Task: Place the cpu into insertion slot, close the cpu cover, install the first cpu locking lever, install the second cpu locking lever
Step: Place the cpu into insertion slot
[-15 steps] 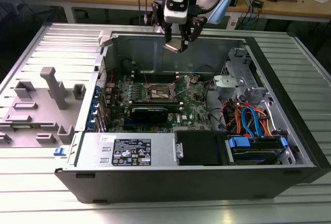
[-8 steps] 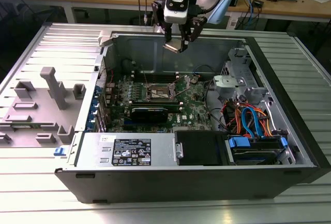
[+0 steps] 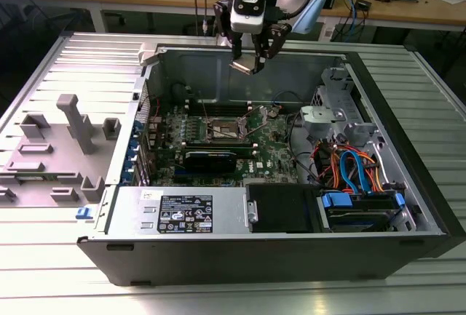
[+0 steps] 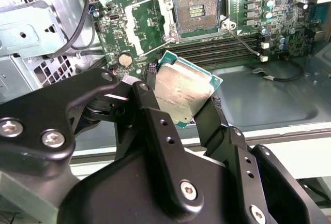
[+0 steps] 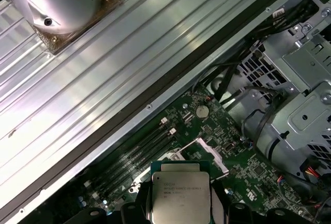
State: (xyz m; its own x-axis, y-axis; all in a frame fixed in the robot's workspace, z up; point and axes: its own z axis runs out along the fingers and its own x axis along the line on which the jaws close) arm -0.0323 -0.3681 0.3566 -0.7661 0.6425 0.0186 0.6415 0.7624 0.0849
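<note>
While the gripper point(image 3: 253, 54) hangs over the open case point(image 3: 408, 206), its fingers point(image 4: 155, 118) clench the cpu point(image 4: 183, 92) by two opposite edges. Several lines of small print cross the chip's top in the first wrist view. A white printed label point(image 3: 186, 213) sits well below the fingers. The cpu is nearly square, with no clear long axis, and it is tilted, with one corner dipping past the fingertips toward the board point(image 4: 289, 6). Its top is dull silver, rimmed in green. The slot point(image 4: 199, 12) lies uncovered, well apart beneath the fingers.
</note>
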